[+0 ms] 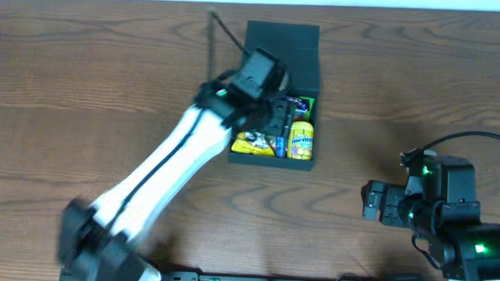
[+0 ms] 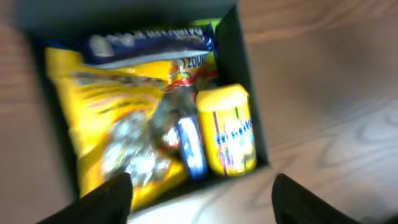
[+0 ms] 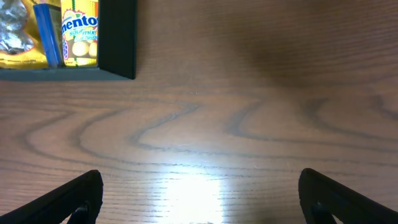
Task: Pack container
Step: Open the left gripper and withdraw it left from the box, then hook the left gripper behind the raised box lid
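Brown wood-grain tabletop (image 1: 419, 80) filled the frame. Thin dark cord (image 1: 212, 43) lay upper centre. At centre: yellow cylindrical Mentos tub (image 1: 301, 141), yellow crinkled foil packet (image 1: 251, 143) left of it, narrow blue stick pack (image 1: 279, 145) between.

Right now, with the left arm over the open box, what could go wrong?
The left gripper hangs open just above the container; pulling away, a finger might snag the yellow bag and drag it out. The bag and the Mentos bottle seem to fill the box to its rim, so the lid may not shut flat.
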You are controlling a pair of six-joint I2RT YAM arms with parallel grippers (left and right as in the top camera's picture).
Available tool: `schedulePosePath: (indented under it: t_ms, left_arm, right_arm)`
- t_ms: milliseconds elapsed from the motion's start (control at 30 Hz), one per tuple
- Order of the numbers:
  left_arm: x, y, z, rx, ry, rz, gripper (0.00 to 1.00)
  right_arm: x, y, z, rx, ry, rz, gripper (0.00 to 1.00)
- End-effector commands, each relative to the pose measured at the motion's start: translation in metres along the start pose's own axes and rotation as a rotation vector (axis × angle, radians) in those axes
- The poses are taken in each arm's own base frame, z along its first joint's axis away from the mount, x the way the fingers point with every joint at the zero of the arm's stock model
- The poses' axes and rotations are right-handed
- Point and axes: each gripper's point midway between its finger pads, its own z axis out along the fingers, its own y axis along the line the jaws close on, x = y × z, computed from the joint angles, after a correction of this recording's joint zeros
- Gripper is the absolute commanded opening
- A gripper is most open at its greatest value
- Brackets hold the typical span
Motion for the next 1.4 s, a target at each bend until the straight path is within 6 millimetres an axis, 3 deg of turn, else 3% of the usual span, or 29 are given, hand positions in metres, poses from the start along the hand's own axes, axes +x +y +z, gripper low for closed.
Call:
schedulePosePath:
  t_ms: [0, 67, 200, 333, 467, 567, 633, 733, 1000, 1367]
  left_arm:
    - [-0.013, 0.008, -0.061, -0.071, -0.14, 0.029, 0.79]
    - [-0.005, 0.02, -0.092, -0.112, -0.172, 0.017, 0.87]
    - [0.011, 0.045, -0.125, -0.131, -0.168, -0.054, 0.97]
    - [0.017, 0.069, -0.134, -0.093, -0.132, -0.161, 0.95]
    - [0.006, 0.094, -0.138, 0.002, -0.142, -0.218, 0.95]
    - [-0.004, 0.126, -0.136, -0.014, -0.157, -0.269, 0.95]
    - [-0.009, 0.151, -0.126, -0.034, -0.148, -0.312, 0.95]
    - [-0.017, 0.173, -0.1, 0.021, -0.107, -0.368, 0.95]
    - [-0.054, 0.19, -0.018, 0.228, -0.089, -0.419, 0.95]
    - [-0.119, 0.219, 0.045, 0.329, -0.184, -0.502, 0.95]
  right_arm:
    - [-0.001, -0.001, -0.002, 0.002, -0.009, 0.018, 0.99]
    - [-0.001, -0.001, -0.002, 0.002, -0.009, 0.018, 0.99]
    - [-0.001, -0.001, -0.002, 0.002, -0.009, 0.018, 0.99]
    - [-0.001, -0.001, -0.002, 0.002, -0.009, 0.018, 0.99]
    - [-0.001, -0.001, -0.002, 0.002, -0.009, 0.018, 0.99]
    - [-0.001, -0.001, -0.002, 0.002, -0.009, 0.018, 0.99]
    - [-0.001, -0.001, -0.002, 0.002, -0.009, 0.018, 0.99]
    - [-0.001, -0.001, -0.002, 0.002, -0.009, 0.018, 0.99]
    - [-0.008, -0.007, -0.002, 0.036, -0.039, 0.009, 0.99]
    - [-0.02, -0.003, -0.002, 0.019, -0.09, 0.014, 0.99]
